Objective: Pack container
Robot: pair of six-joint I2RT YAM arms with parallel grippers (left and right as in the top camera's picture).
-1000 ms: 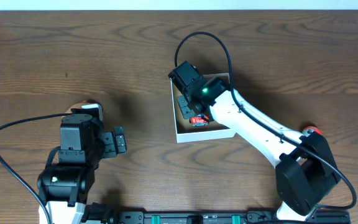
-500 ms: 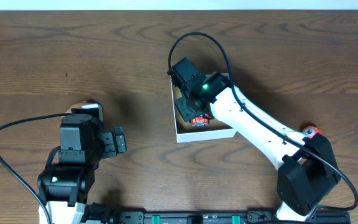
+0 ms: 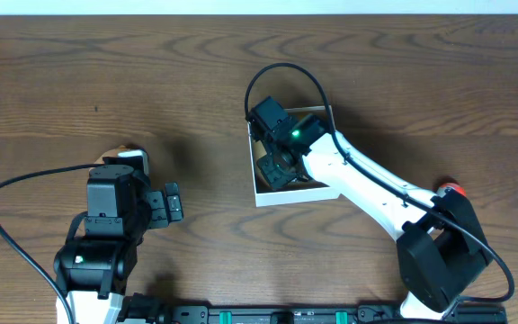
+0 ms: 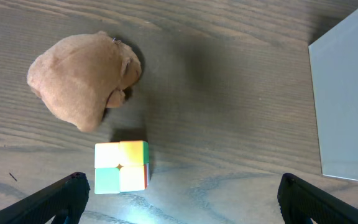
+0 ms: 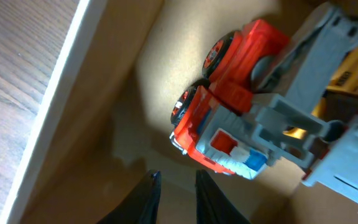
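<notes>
The container [image 3: 297,196] is a small white-walled box with a tan inside, right of the table's middle. My right gripper [image 3: 277,171] reaches down inside it. In the right wrist view its fingers [image 5: 176,176] are nearly together with nothing between them, low over the tan floor beside the white wall [image 5: 59,93]. A red and grey toy truck [image 5: 241,118] lies just ahead of the fingertips, with a yellow toy [image 5: 353,74] behind it. My left gripper [image 3: 171,202] is open and empty at the near left [image 4: 182,179].
A brown plush lump [image 4: 82,78] and a small coloured cube [image 4: 121,166] lie on the wood under my left gripper. A pale flat panel [image 4: 347,99] shows at the right edge of that view. A small red object [image 3: 451,189] sits by the right arm's base.
My right gripper has dropped lower and moved slightly toward the near side of the container, now covering the red toy in the overhead view. The left arm has not moved.
</notes>
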